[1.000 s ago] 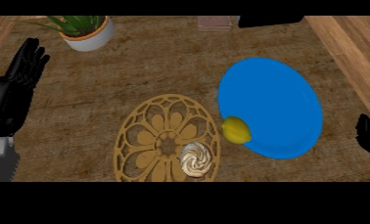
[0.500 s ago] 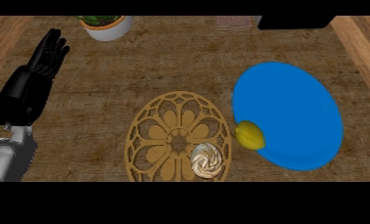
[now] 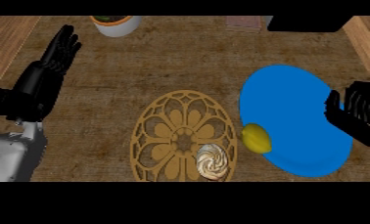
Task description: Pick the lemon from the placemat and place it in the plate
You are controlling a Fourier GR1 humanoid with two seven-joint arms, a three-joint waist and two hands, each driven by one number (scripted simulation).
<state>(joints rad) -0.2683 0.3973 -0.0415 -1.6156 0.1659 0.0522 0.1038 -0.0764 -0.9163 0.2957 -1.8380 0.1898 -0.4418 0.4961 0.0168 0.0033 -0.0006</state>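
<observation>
The lemon (image 3: 256, 138) sits on the blue placemat's (image 3: 292, 100) left edge, its long axis near-vertical in view, left of and just below the nearer right hand (image 3: 352, 113), open-fingered and empty, while the open left hand (image 3: 52, 66) rests far left.

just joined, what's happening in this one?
Nothing is held yet. The lemon lies at the left edge of the blue placemat, right beside the patterned plate, which has a swirled pastry on it. The right robot hand is open over the placemat's right edge; the left robot hand rests open at the far left.
</observation>
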